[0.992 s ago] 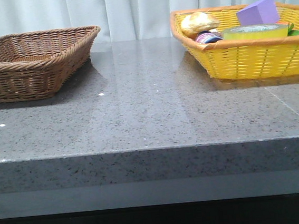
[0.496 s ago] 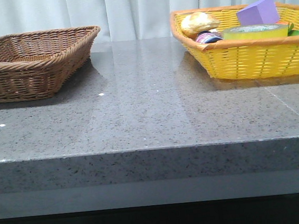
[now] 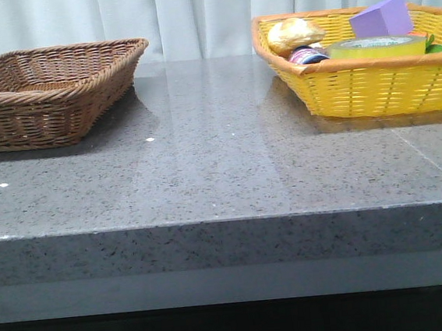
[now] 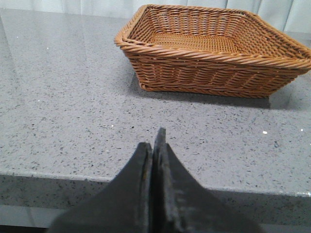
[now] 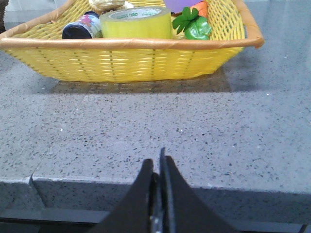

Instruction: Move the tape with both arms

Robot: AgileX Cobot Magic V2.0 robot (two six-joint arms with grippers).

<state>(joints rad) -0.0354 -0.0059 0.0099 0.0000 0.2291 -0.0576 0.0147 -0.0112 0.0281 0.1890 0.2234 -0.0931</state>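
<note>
While both arms sit back at the table's near edge, I log: tape (image 3: pixel 377 47) lying flat in yellow basket (image 3: pixel 370 88) (beside purple cube (image 3: pixel 381 17)); brown wicker basket (image 3: pixel 43 104) far left; left gripper (image 4: pixel 153 155) fingers pressed together, nothing held; right gripper (image 5: pixel 158 172) likewise.

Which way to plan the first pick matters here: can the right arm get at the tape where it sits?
Probably yes. The tape stands in the yellow basket, its top above the rim and uncovered. The right gripper, shut, faces it across bare table.
</note>
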